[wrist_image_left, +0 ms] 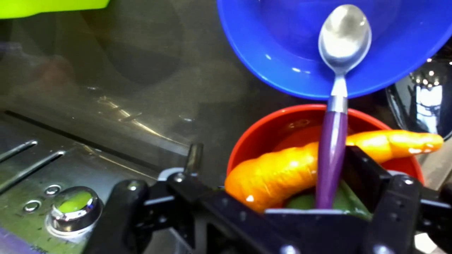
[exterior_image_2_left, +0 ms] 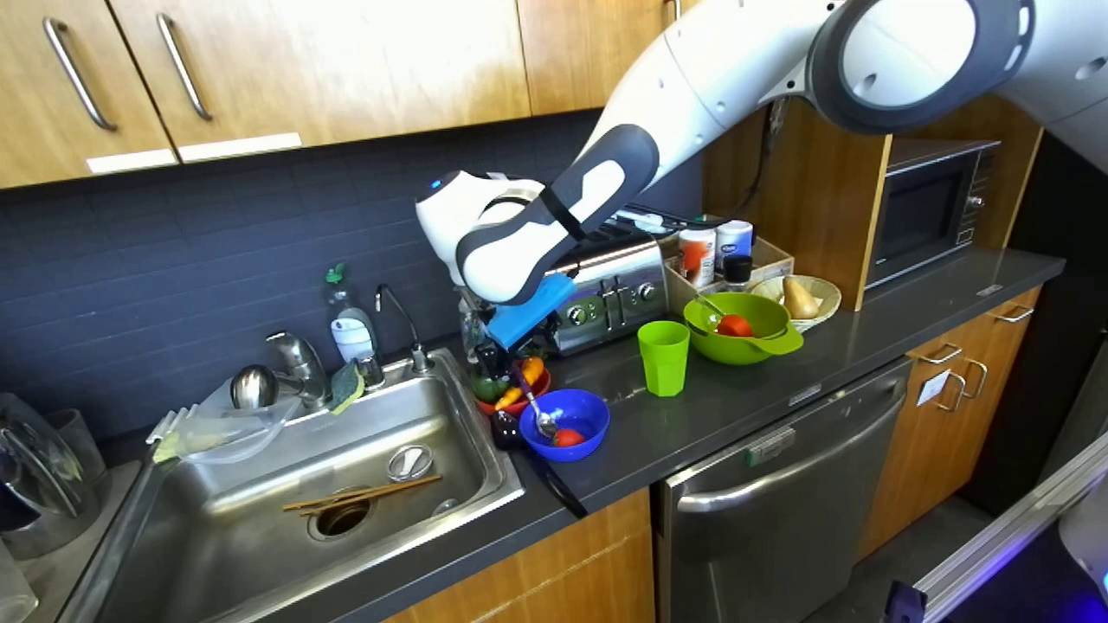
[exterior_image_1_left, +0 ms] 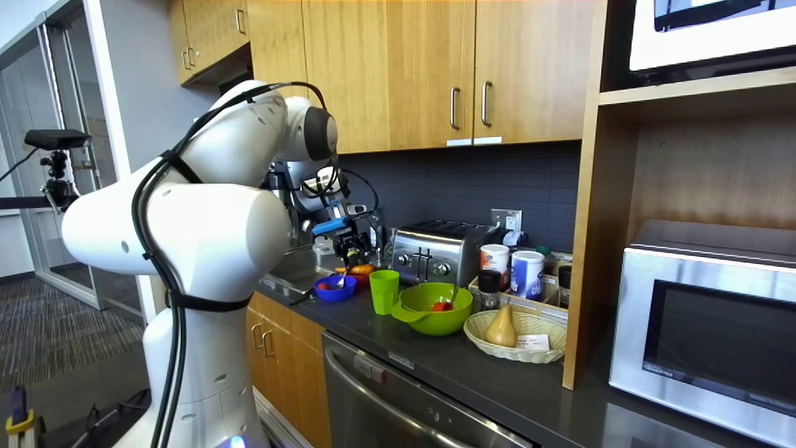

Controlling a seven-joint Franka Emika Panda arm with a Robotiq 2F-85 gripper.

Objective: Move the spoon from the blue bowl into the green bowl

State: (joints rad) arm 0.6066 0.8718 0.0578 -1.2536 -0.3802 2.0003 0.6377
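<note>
Wrist view: hand [wrist_image_left: 273, 155] stands unclenched, jaws apart to either side of the spoon [wrist_image_left: 338, 103], whose head lies beyond it in the blue bowl [wrist_image_left: 275, 53]. Grasp judged pending; next move calls for closing squarely on the handle.

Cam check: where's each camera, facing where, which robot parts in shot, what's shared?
Wrist view: behind the open gripper, facing down at spoon and blue bowl; gripper at bottom.
In an exterior view: apparently beside the arm, facing toaster and cabinets; most of the arm shows.
In an exterior view: near the sink, facing down across the counter; arm spans the upper right.
Green bowl shows in both exterior views.
</note>
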